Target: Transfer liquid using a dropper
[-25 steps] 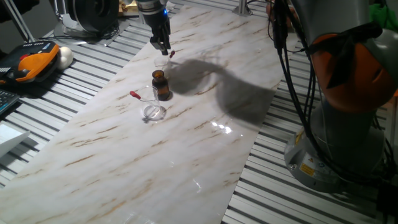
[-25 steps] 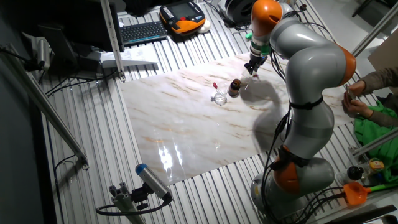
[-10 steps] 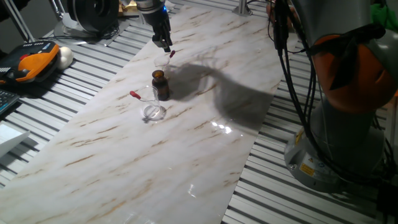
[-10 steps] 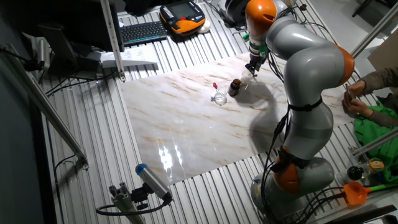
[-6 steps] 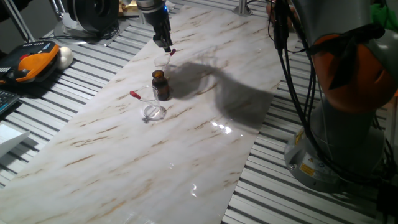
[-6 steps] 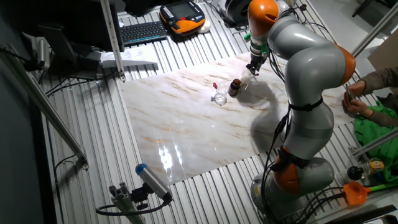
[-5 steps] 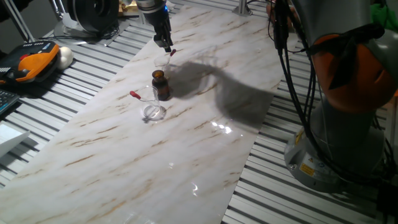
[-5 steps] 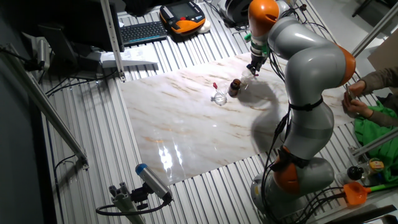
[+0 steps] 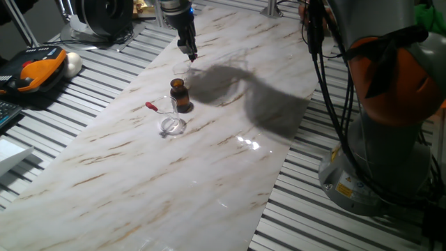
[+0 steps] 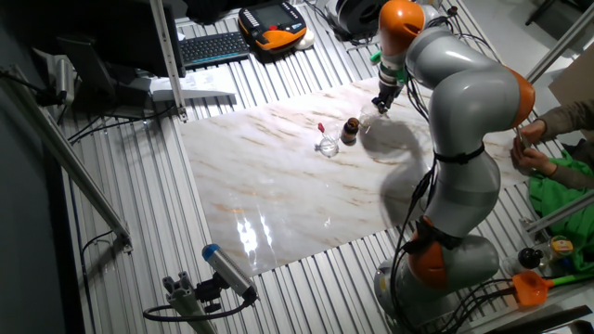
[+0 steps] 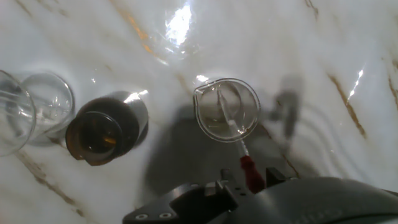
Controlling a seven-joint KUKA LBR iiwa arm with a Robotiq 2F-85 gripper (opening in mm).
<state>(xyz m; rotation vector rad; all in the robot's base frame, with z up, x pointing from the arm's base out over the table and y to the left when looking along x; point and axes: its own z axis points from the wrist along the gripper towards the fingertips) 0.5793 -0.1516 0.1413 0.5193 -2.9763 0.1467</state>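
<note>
Arm now further right, dropper (image 11: pixel 239 149) tip inside beaker (image 11: pixel 227 109).

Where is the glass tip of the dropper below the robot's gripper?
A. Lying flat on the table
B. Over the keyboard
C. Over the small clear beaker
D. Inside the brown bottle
C: in the hand view the dropper, red bulb below the open gripper, points into the small clear beaker, not the amber bottle beside it.
</note>
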